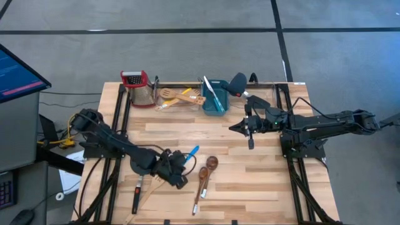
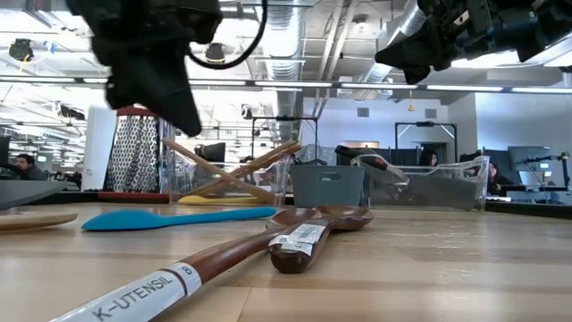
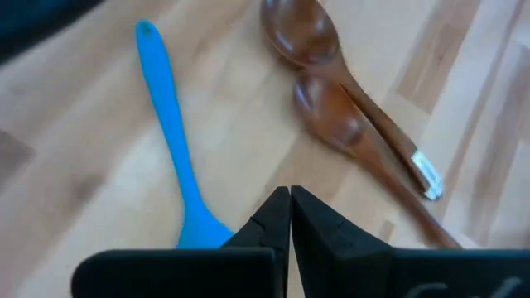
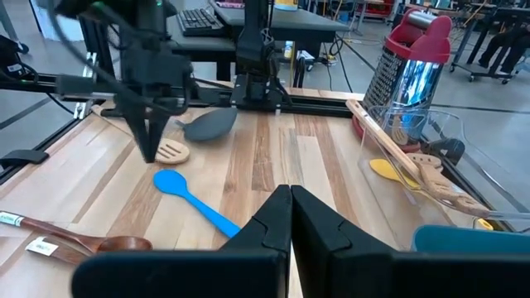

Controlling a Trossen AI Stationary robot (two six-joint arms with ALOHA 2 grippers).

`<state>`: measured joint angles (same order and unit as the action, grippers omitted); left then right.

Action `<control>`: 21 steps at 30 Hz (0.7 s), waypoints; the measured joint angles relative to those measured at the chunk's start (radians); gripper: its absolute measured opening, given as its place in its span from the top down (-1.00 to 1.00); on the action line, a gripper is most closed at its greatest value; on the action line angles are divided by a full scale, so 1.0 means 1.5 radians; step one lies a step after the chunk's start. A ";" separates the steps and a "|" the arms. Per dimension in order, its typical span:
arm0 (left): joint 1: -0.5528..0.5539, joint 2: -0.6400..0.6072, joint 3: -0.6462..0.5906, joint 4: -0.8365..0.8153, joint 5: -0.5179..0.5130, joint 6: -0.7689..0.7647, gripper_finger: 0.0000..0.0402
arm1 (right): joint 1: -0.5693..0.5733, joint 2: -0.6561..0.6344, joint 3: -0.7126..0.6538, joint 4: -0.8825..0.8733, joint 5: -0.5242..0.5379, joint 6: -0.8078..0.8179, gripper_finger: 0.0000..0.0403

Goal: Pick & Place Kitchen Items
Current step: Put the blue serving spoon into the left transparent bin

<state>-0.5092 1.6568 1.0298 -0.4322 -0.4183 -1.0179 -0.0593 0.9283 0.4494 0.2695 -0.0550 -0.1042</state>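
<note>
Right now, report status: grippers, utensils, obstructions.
Left gripper shut, empty, over blue spoon. Right gripper shut, empty, mid-table. Two brown spoons loose beside it. Nothing blocking.

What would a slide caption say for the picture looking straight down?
Two dark arms over a wooden table, left gripper shut beside a blue silicone spoon.

We see two wooden spoons (image 1: 206, 174) lying side by side on the table (image 1: 250, 187), a spatula (image 1: 189, 154) just left, bins (image 1: 178, 97) behind.
</note>
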 joint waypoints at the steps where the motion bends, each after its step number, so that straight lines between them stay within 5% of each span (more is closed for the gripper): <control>1: -0.008 0.006 0.000 0.003 0.000 -0.015 1.00 | 0.000 0.000 0.000 0.000 0.000 0.000 0.99; 12: -0.023 0.084 0.000 0.002 0.166 -0.099 1.00 | 0.000 0.000 0.000 0.000 0.000 0.000 0.99; 21: -0.024 0.125 0.002 0.001 0.151 -0.100 0.99 | 0.000 0.000 0.000 0.000 0.000 0.000 0.99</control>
<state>-0.5449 1.8448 1.0327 -0.4306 -0.1924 -1.1683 -0.0593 0.9283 0.4492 0.2697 -0.0551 -0.1036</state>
